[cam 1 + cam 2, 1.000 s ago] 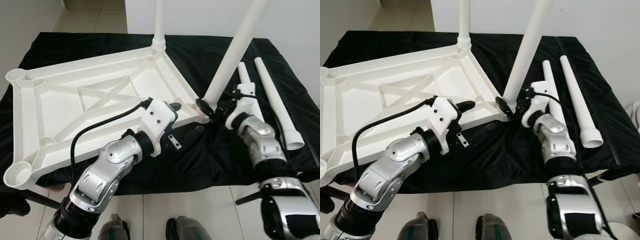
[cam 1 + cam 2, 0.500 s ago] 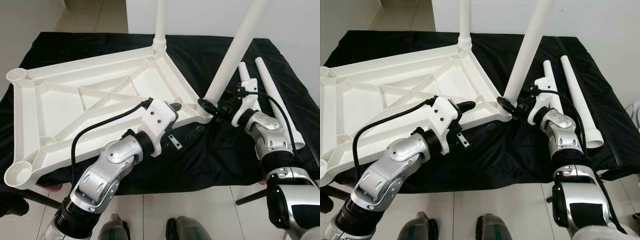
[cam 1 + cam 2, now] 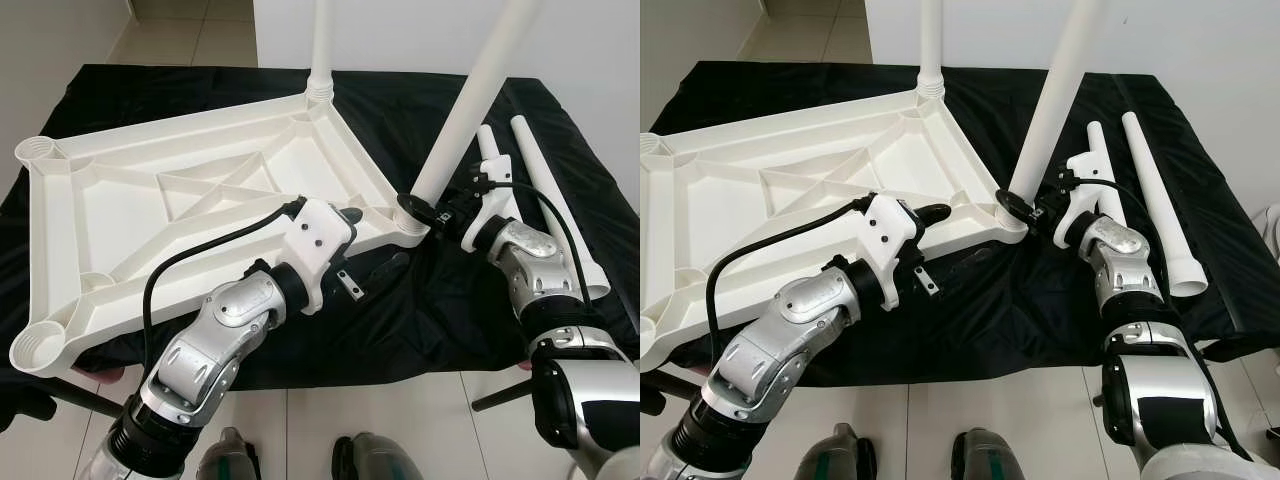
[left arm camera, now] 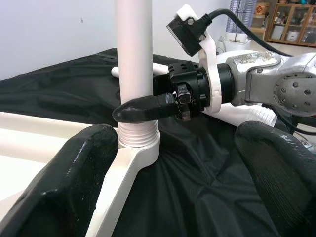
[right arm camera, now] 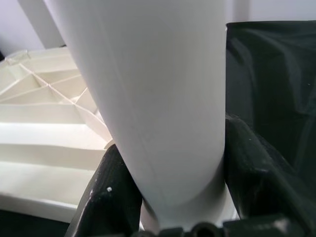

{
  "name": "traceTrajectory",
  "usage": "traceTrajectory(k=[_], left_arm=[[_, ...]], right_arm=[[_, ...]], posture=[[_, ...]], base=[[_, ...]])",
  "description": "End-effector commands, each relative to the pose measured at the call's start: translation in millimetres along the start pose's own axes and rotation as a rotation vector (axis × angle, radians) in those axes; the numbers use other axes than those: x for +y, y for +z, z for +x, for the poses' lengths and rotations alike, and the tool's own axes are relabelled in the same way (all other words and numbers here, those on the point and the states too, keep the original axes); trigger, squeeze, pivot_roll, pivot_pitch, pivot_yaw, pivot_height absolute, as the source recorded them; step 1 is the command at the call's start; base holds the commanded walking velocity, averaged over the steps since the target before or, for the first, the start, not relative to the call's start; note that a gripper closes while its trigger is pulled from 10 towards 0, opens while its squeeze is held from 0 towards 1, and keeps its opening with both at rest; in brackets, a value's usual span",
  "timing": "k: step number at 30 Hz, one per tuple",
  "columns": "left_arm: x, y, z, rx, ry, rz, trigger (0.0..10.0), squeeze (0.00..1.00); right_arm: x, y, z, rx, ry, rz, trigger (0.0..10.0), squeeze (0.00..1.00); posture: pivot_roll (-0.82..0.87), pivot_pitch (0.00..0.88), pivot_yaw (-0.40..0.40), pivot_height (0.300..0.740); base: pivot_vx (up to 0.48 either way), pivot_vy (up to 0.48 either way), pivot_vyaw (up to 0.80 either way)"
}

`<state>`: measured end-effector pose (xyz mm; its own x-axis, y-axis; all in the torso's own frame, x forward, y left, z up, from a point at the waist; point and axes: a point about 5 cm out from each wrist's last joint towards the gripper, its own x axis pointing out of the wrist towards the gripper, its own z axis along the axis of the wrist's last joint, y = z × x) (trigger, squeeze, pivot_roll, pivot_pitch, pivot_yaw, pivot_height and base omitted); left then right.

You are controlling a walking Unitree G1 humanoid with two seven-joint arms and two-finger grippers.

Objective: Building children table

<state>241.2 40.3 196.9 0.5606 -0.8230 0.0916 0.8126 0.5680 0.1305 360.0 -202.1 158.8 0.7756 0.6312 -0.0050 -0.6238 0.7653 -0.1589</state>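
Right fingers (image 5: pixel 256 168) clamping table leg (image 3: pixel 470 110)

Upturned white tabletop (image 3: pixel 180 200), two legs (image 3: pixel 470 100) standing in corner sockets, two loose legs (image 3: pixel 545 190) beside

Over the last second the right gripper (image 3: pixel 428 211) has kept its jaws clamped on the foot of the leaning white leg (image 3: pixel 466 110), while its forearm has swung outward and away from the robot, rolling so the wrist cable now arcs over the top. The leg's threaded end, which hung at the near right corner socket (image 3: pixel 410 221) of the upturned tabletop (image 3: pixel 190 215), now looks lower in it, though how far is hard to judge.
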Motion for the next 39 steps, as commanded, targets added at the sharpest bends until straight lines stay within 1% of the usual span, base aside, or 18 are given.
traceTrajectory(k=[1,3,4,5,12,14,17,19,20,22,25,26,28,31,34,35,38,39], left_arm=[[-4.9,0.7,-0.4,0.002,-0.047,-0.008,10.0,0.0],[-4.9,0.7,-0.4,0.002,-0.047,-0.008,10.0,0.0],[-5.0,0.7,-0.3,0.002,-0.048,-0.009,10.0,0.0],[-5.5,0.6,-0.3,0.002,-0.049,-0.012,10.0,0.0],[-6.0,0.2,-0.5,0.002,-0.052,-0.014,10.0,0.0],[-6.4,0.2,-0.6,0.003,-0.054,-0.016,10.0,0.0],[-6.5,0.2,-0.7,0.003,-0.055,-0.017,10.0,0.0],[-6.6,0.3,-0.7,0.004,-0.056,-0.017,10.0,0.0],[-6.7,0.4,-0.9,0.005,-0.056,-0.017,10.0,0.0],[-6.7,0.4,-1.0,0.004,-0.056,-0.018,10.0,0.0],[-6.8,0.6,-0.9,0.004,-0.056,-0.019,10.0,0.0],[-6.8,0.6,-0.9,0.004,-0.056,-0.019,10.0,0.0],[-6.8,0.6,-1.0,0.004,-0.055,-0.018,10.0,0.0],[-6.8,0.9,-1.2,0.004,-0.054,-0.016,10.0,0.0],[-6.6,0.7,-1.6,0.006,-0.05,-0.018,10.0,0.0],[-6.6,0.7,-1.6,0.006,-0.05,-0.018,10.0,0.0],[-6.4,0.4,-1.6,0.007,-0.047,-0.019,10.0,0.0],[-6.4,0.4,-1.6,0.007,-0.047,-0.019,10.0,0.0]], right_arm=[[6.7,-14.7,-1.5,0.033,-0.013,0.056,0.0,0.0],[6.7,-14.7,-1.5,0.033,-0.013,0.056,0.0,0.0],[7.7,-15.0,-1.5,0.024,-0.031,0.062,0.0,0.0],[9.5,-16.2,-1.0,0.004,-0.075,0.089,0.0,0.0],[13.9,-19.1,-0.1,-0.009,-0.158,0.101,0.0,0.0],[18.4,-21.1,1.5,-0.011,-0.207,0.112,0.0,0.0],[21.0,-21.5,3.0,-0.012,-0.232,0.115,0.0,0.0],[27.2,-21.2,7.6,-0.01,-0.288,0.124,0.0,0.0],[33.5,-20.2,12.6,-0.007,-0.329,0.148,0.0,0.0],[35.3,-19.9,14.0,-0.007,-0.337,0.154,0.0,0.0],[44.8,-19.9,22.9,0.007,-0.39,0.186,0.0,0.0],[44.8,-19.9,22.9,0.007,-0.39,0.186,0.0,0.0],[50.3,-19.1,28.5,0.015,-0.437,0.207,0.0,0.0],[52.9,-18.0,31.1,0.015,-0.468,0.217,0.0,0.0],[67.0,-12.1,41.8,0.011,-0.591,0.23,0.0,0.0],[67.0,-12.1,41.8,0.011,-0.591,0.23,0.0,0.0],[74.4,-10.0,46.4,0.014,-0.682,0.258,0.0,0.0],[74.4,-10.0,46.4,0.014,-0.682,0.258,0.0,0.0]], posture=[[-0.09,0.037,-0.019,0.74],[-0.09,0.037,-0.019,0.74],[-0.09,0.037,-0.02,0.74],[-0.09,0.035,-0.022,0.74],[-0.1,0.03,-0.021,0.74],[-0.1,0.031,-0.021,0.74],[-0.1,0.031,-0.02,0.74],[-0.1,0.032,-0.02,0.74],[-0.1,0.032,-0.02,0.74],[-0.1,0.032,-0.02,0.74],[-0.1,0.035,-0.021,0.74],[-0.1,0.035,-0.021,0.74],[-0.09,0.035,-0.021,0.74],[-0.09,0.037,-0.023,0.74],[-0.09,0.042,-0.025,0.74],[-0.09,0.042,-0.025,0.74],[-0.09,0.045,-0.026,0.74],[-0.09,0.045,-0.026,0.74]], base=[[0.0,0.0,0.0],[0.0,0.0,0.0],[0.0,0.0,0.0],[0.0,0.0,0.0],[0.0,0.0,0.0],[0.0,0.0,0.0],[0.0,0.0,0.0],[0.0,0.0,0.0],[0.0,0.0,0.0],[0.0,0.0,0.0],[0.0,0.0,0.0],[0.0,0.0,0.0],[0.0,0.0,0.0],[0.0,0.0,0.0],[0.0,0.0,0.0],[0.0,0.0,0.0],[0.0,0.0,0.0],[0.0,0.0,0.0]])
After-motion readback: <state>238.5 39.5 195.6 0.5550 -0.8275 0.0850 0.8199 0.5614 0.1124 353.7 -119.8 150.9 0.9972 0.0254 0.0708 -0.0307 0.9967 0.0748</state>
